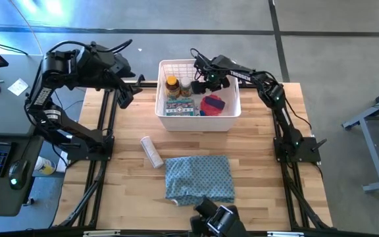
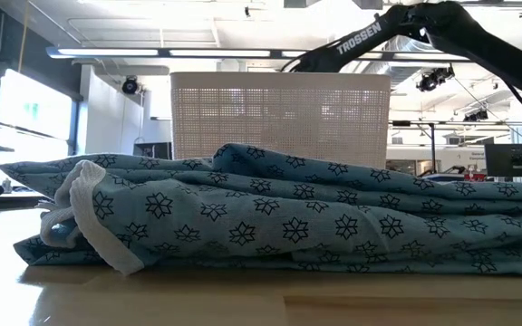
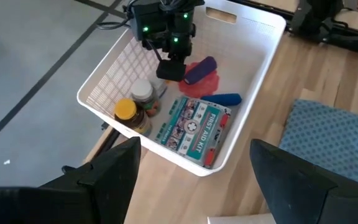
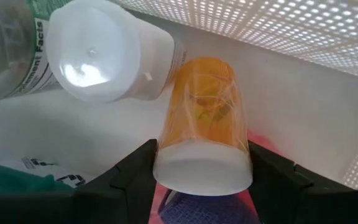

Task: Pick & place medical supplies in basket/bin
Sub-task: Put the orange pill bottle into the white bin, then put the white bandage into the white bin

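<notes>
Wooden surface (image 1: pixel 255 171): white basket (image 1: pixel 232 112) at 12 o'clock, patterned cloth (image 1: pixel 199 178) at 6, white bottle (image 1: pixel 152 152) lying at the cloth's 10. Right claw (image 4: pixel 201 177) inside the basket, clenched on an orange vial (image 4: pixel 205 124). Left claw (image 3: pixel 194 171) released, at the basket's 9.

Two arms, matt black, jointed tubular links on black bases. Left arm (image 1: pixel 71 72): bulky black housings, black cables looping off the wrist at 12 o'clock, white lettering down one link. Right arm (image 1: pixel 278 105): slimmer links, white "TROSSEN" lettering on the forearm, green indicator lights on the wrist block. Right gripper (image 4: pixel 197 177): two flat black angular fingers. Left gripper (image 3: pixel 194 180): two broad black fingers.
</notes>
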Robot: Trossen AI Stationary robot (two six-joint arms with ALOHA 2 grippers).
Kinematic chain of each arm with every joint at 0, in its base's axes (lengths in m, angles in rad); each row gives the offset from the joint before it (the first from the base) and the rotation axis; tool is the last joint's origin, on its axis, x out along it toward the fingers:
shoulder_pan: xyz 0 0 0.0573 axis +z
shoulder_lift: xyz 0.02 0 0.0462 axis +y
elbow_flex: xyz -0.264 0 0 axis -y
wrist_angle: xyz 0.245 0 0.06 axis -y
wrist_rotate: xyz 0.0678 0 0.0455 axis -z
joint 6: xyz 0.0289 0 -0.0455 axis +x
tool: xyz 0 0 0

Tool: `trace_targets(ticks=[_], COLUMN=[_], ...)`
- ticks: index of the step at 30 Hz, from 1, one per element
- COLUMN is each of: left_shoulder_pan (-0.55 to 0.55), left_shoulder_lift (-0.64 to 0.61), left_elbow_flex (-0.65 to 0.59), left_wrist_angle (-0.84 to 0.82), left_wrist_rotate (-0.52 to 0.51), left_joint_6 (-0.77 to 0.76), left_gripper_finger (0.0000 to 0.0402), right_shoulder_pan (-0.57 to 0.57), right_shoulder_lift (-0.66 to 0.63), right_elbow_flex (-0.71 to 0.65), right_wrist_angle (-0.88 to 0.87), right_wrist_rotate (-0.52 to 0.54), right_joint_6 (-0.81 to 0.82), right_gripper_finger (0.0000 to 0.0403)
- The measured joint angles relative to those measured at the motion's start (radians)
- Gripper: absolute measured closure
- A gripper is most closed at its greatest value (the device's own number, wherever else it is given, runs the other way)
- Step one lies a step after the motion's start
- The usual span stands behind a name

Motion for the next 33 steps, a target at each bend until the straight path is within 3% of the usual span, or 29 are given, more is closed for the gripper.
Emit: trace_targets(ticks=[4,16,28,33], left_shoulder_pan=[0.000,0.000,0.000,0.000], left_shoulder_lift=[0.000,0.000,0.001,0.001], left_elbow_flex=[0.000,0.000,0.000,0.000], left_wrist_angle=[0.000,0.000,0.000,0.000], left_wrist_rotate=[0.001,0.001,0.001,0.007], left_joint_6=[-0.032,-0.076,-0.103,-0.301], left_gripper_finger=[0.0066,0.0066,0.0066,0.0066], right_shoulder_pan=[0.000,0.000,0.022,0.063], right_shoulder_lift=[-0.004,-0.005,-0.025,-0.090], right_elbow_flex=[0.005,0.046,0.204,0.317], right_wrist_angle=[-0.007,-0.009,-0.102,-0.162], right_wrist_rotate=[0.002,0.009,0.013,-0.001], right_joint_6=[-0.062,-0.143,-0.225,-0.233], right_gripper_finger=[0.0187,0.0101,0.0104,0.0105])
